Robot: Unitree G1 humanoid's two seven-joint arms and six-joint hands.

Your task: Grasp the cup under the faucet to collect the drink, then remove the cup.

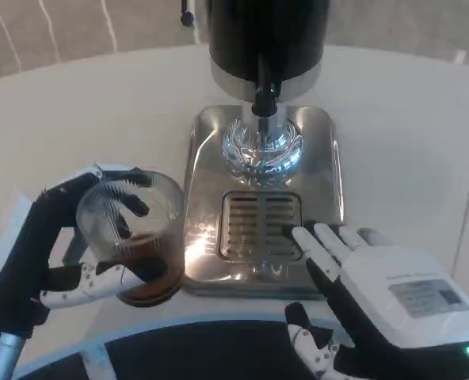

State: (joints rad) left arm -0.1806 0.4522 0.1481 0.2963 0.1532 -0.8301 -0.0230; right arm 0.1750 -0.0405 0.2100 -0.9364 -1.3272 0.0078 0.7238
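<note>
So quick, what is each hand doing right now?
Left hand: holding the clear ribbed glass cup with brown drink.
Right hand: open, holding nothing, fingers at the steel drip tray.

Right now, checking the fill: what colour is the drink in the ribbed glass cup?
Dark brown drink, seen best in the head view.

bright, even light; white glare on the steel base (207, 237) just beside the cup in the left hand; slightly soft focus overall.
</note>
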